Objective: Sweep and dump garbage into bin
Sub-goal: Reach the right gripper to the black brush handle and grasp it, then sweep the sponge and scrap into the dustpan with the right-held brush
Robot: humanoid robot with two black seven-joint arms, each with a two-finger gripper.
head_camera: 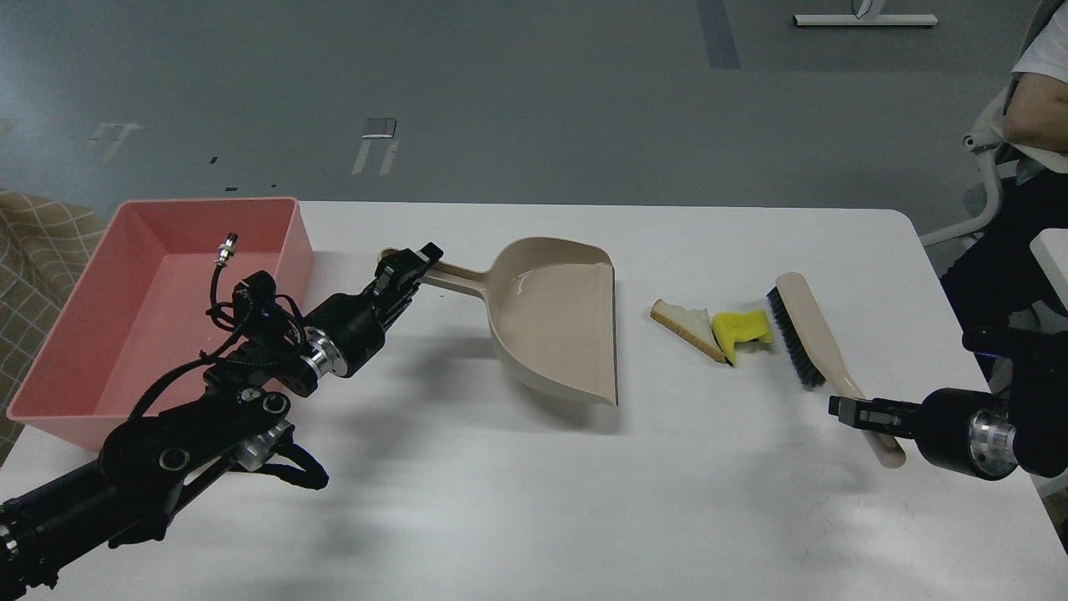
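Left gripper (410,265) stretched forward, clasping the beige dustpan (555,321) handle, right gripper (853,411) angled down, clamped on the brush (808,335) handle, 2 scraps, 1 bread slice (686,325) touching 1 yellow sponge piece (739,328) between dustpan and brush, 1 pink bin (158,300) far left.

Bright, even overhead light; soft shadows under the dustpan (555,321) and left arm (209,401). Small glare inside the pan. Sharp focus throughout.

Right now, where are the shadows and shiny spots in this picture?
In the head view, soft grey shadows lie on the white table under the left arm and beside the dustpan; a small bright glare sits inside the dustpan's scoop; the far floor looks evenly lit and a little hazy.
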